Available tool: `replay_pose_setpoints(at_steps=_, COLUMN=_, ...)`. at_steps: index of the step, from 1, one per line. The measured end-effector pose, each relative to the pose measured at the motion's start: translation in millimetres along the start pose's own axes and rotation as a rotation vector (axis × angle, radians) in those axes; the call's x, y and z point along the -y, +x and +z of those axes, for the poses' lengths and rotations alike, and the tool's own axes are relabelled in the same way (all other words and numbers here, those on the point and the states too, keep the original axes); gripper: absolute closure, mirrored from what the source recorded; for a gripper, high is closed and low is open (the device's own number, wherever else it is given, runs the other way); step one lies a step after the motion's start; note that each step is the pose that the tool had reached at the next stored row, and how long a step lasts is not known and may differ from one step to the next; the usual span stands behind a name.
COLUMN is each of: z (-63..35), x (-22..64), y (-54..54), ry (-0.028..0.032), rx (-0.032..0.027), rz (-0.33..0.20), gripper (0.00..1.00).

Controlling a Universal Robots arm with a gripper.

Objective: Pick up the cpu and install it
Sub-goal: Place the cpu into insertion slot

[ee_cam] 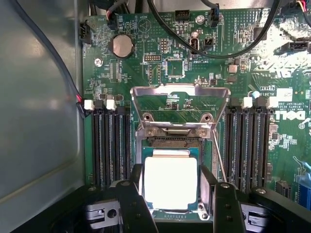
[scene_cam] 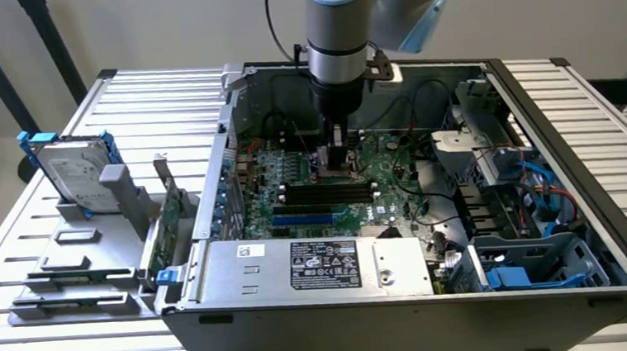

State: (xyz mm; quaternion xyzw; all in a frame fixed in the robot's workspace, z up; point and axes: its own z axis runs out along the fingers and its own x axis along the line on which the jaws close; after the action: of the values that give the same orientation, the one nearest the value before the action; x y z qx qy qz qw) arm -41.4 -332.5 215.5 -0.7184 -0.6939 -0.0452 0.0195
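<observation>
Half done, roughly: black gripper (ee_cam: 171, 171) clamps the small square silver-topped cpu (ee_cam: 171, 183) by two edges, seated in or just over the green motherboard's (ee_cam: 286, 145) open socket (ee_cam: 167, 142); silver retaining frame (ee_cam: 181, 91) stands raised, unlatched.

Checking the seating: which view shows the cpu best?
The wrist view: the cpu faces the camera squarely, its silver top gripped on both sides by the tool at the socket. In the exterior view the arm stands over the motherboard and hides the cpu.
</observation>
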Motion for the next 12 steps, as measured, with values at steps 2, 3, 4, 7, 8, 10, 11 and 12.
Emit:
replay_pose_setpoints(at_steps=2, z=1.2, x=0.5, y=-0.5, ry=-0.0022, rx=0.0004, rz=0.0, gripper=0.45)
replay_pose_setpoints(at_steps=3, z=1.7, x=0.8, y=-0.7, ry=-0.0029, rx=0.0008, rz=0.0, gripper=0.45)
replay_pose_setpoints(at_steps=4, z=2.1, x=1.0, y=-0.9, ry=-0.0034, rx=0.0015, rz=0.0, gripper=0.45)
replay_pose_setpoints(at_steps=7, z=3.2, x=1.4, y=-1.2, ry=-0.0051, rx=0.004, rz=-0.001, gripper=0.45)
replay_pose_setpoints(at_steps=8, z=3.5, x=1.4, y=-1.3, ry=-0.0057, rx=0.0051, rz=-0.001, gripper=0.45)
replay_pose_setpoints(at_steps=10, z=4.1, x=1.5, y=-1.5, ry=-0.0065, rx=0.0071, rz=-0.001, gripper=0.45)
replay_pose_setpoints(at_steps=11, z=4.5, x=1.6, y=-1.6, ry=-0.007, rx=0.0079, rz=-0.001, gripper=0.45)
replay_pose_setpoints(at_steps=12, z=4.8, x=1.7, y=-1.7, ry=-0.0073, rx=0.009, rz=-0.001, gripper=0.45)
